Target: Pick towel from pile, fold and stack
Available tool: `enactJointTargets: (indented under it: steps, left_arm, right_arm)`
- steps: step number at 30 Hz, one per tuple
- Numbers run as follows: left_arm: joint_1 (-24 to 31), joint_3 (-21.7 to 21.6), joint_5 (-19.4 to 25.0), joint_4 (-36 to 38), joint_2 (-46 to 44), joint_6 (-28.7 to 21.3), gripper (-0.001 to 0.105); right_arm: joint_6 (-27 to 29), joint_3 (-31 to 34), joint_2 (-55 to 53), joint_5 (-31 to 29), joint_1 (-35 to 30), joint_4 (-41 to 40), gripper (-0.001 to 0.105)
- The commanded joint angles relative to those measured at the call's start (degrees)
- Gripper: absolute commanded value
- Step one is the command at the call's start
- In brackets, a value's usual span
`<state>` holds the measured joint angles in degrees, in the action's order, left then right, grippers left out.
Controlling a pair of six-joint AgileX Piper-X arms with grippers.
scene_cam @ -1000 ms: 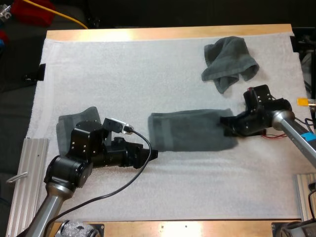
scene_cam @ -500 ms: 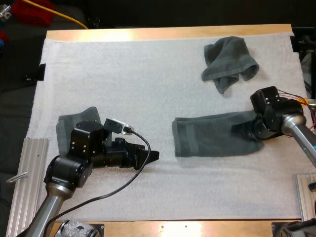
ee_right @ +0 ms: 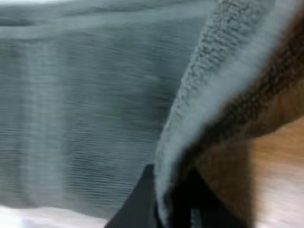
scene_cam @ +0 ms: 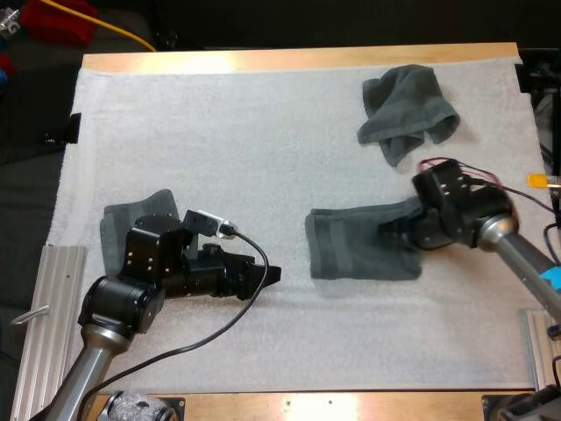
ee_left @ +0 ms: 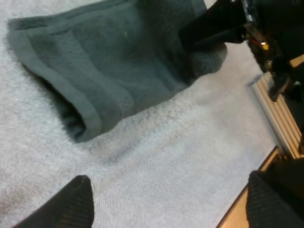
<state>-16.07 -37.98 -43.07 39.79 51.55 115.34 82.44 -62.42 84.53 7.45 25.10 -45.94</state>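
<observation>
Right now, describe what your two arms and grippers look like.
Both arms are round silver-grey tubes with bulky black joint housings: left arm, right arm. The right arm carries a small blue marking. The left gripper and right gripper each end in black fingers; the left's are ribbed.

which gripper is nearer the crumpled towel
Right. The right gripper, on the flat towel, is just in front of the crumpled towel; the left gripper is far across the mat.
</observation>
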Motion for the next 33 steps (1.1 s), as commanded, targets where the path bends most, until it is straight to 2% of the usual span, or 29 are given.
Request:
enactJointTargets:
  steps: [1, 7, 13, 20, 22, 24, 27, 29, 30, 33]
  left_arm:
    - [-0.22, -0.36, 0.41, -0.24, -0.44, 0.18, 0.065]
    - [-0.22, -0.36, 0.41, -0.24, -0.44, 0.18, 0.065]
    - [-0.22, -0.36, 0.41, -0.24, -0.44, 0.18, 0.065]
    - [-0.22, -0.36, 0.41, -0.24, -0.44, 0.18, 0.065]
    - [-0.22, -0.36, -0.09, -0.24, -0.44, 0.18, 0.065]
    - [-0.22, -0.36, -0.21, -0.24, -0.44, 0.18, 0.065]
    - [-0.22, -0.36, -0.20, -0.24, -0.44, 0.18, 0.065]
    - [-0.22, -0.36, -0.20, -0.24, -0.44, 0.18, 0.065]
    - [-0.22, -0.36, -0.20, -0.24, -0.44, 0.18, 0.065]
    - [-0.22, -0.36, -0.07, -0.24, -0.44, 0.16, 0.065]
  right_arm:
    - [-0.83, -0.14, -0.52, 0.64, 0.59, 0.95, 0.002]
    - [-6.36, -0.14, 0.27, 6.10, 5.61, 7.27, 0.002]
    - [-9.91, -0.14, 3.49, 9.53, 7.70, 11.31, 0.002]
    - [-10.79, -0.14, 7.63, 9.41, 8.90, 12.34, 0.002]
    - [-12.53, -0.14, 8.86, 9.41, 8.90, 13.18, 0.003]
    - [-14.02, -0.14, 9.53, 9.52, 8.90, 14.00, 0.009]
    - [-14.78, -0.14, 10.53, 9.86, 8.90, 15.05, 0.024]
    - [-14.78, -0.14, 10.87, 11.32, 8.90, 15.29, 0.037]
    - [-14.78, -0.14, 10.94, 12.37, 8.90, 15.29, 0.049]
    - [-14.19, -0.14, 10.94, 14.52, 8.90, 15.79, 0.056]
